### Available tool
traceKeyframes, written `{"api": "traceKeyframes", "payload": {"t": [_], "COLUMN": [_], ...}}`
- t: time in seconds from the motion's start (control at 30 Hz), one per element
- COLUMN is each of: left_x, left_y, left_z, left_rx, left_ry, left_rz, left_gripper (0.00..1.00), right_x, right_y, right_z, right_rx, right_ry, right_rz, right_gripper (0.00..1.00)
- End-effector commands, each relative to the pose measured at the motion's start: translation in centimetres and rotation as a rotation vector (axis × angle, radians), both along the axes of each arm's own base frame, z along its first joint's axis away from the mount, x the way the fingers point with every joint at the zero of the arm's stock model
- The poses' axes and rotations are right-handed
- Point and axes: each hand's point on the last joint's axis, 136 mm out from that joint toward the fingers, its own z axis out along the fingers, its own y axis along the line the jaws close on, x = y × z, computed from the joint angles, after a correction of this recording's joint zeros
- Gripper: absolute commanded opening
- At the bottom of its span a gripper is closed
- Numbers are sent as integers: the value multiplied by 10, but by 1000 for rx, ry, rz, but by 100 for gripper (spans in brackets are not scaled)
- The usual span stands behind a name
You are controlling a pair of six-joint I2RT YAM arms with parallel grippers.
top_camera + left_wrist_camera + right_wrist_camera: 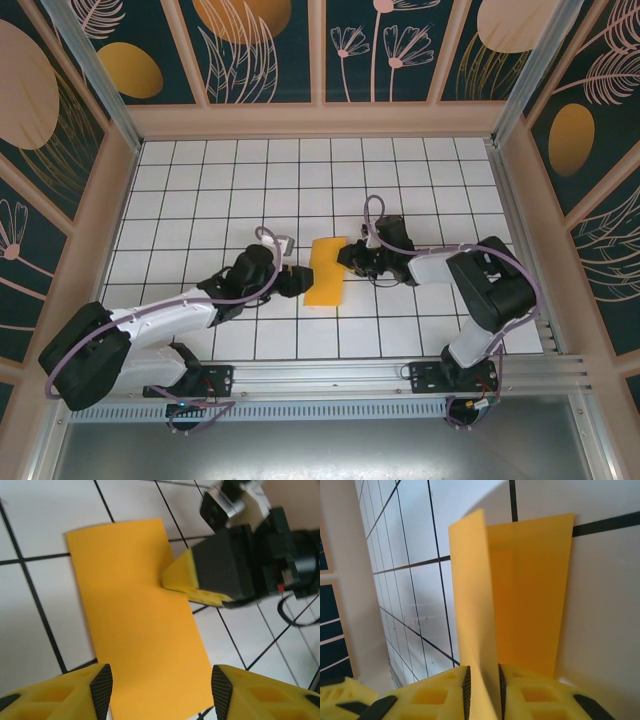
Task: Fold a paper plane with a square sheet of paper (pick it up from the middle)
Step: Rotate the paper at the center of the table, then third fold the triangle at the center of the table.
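1. Orange-yellow square sheet of paper (325,271), folded into a rectangle, lies on the white grid table (200,180) between our grippers.
2. Our right gripper (482,687) is closing on its lifted upper layer.
3. Our left gripper (159,690) stands partly open, fingers (102,690) in the air beside the sheet.

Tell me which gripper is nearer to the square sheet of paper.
Right. The right gripper is closing on a raised flap of the square sheet of paper. The left gripper stands open at the opposite edge, the paper lying below its fingers, not gripped.
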Motion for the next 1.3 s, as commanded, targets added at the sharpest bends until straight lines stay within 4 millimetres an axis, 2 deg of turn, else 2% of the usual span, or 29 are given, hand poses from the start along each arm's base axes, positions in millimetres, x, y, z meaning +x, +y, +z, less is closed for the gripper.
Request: {"api": "traceKeyframes", "payload": {"t": [0.0,0.2,0.33,0.43,0.53,0.67,0.73,0.8,1.0,1.13,1.23,1.27], "left_x": [-4,-25,-30,-37,-46,-51,-42,-34,-29,-32,-33,-33], "left_y": [0,-27,-42,-51,-62,-61,-55,-52,-57,-59,-58,-59], "left_z": [-8,-22,-36,-44,-49,-62,-65,-61,-34,-33,-33,-32], "left_rx": [149,308,457,515,550,658,713,735,639,621,619,615], "left_ry": [-62,-128,-169,-191,-219,-244,-264,-293,-342,-344,-343,-344], "left_rz": [-11,-118,-167,-219,-270,-284,-233,-187,-146,-168,-169,-171], "left_gripper": [59,65,69,79,81,86,84,80,42,17,2,0], "right_x": [5,7,7,8,9,9,9,9,9,9,9,9], "right_y": [11,13,15,17,17,18,17,17,16,16,15,15], "right_z": [7,5,2,1,1,0,1,0,-2,-2,1,2], "right_rx": [53,59,57,58,55,49,47,45,33,27,20,18], "right_ry": [-16,-14,-10,-4,-2,-1,-3,-3,-1,-3,-12,-13], "right_rz": [41,51,65,75,79,84,81,82,90,93,98,100], "right_gripper": [16,13,13,13,13,13,13,13,14,15,16,16]}}
